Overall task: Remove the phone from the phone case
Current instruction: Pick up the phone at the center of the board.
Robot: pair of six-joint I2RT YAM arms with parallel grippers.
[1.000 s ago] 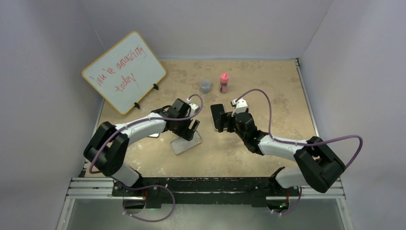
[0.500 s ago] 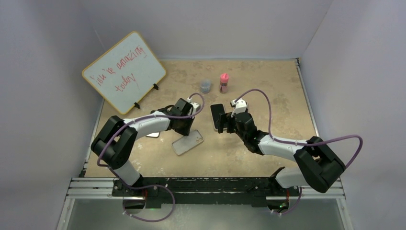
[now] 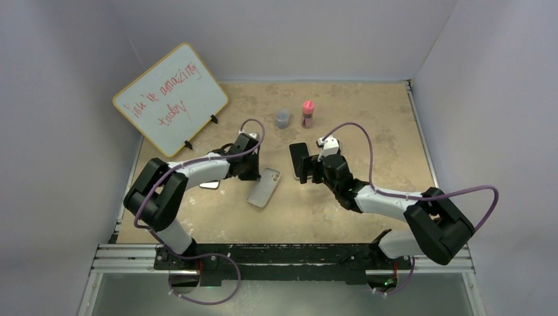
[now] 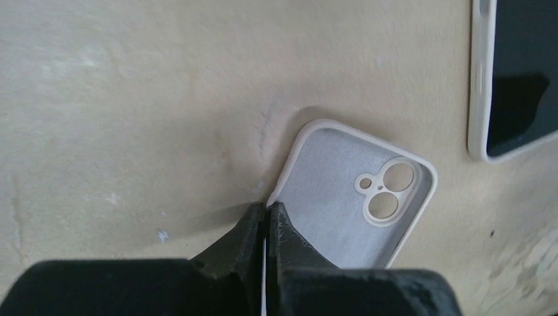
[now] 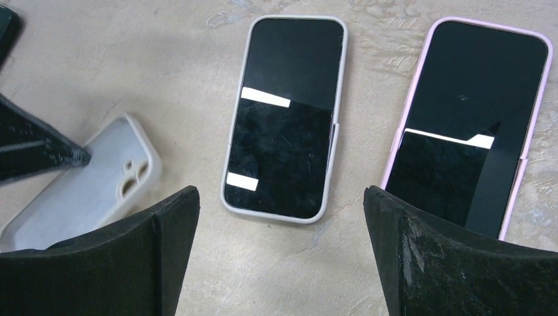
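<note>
Left pincer (image 4: 266, 214) is clamped on the rim of the empty case (image 4: 355, 197), probably to drag the shell across the tabletop (image 3: 368, 118). Right pincer (image 5: 279, 204) gapes wide over the grey-cased phone (image 5: 283, 118) just beside that case. The pink-cased phone (image 5: 467, 125) lies one further out. Neither phone is extracted yet.

Pale grey case (image 4: 332, 197), pink-rimmed phone (image 5: 470, 118), mottled beige table (image 4: 131, 99).

Even soft light, sharp, faint shadows
</note>
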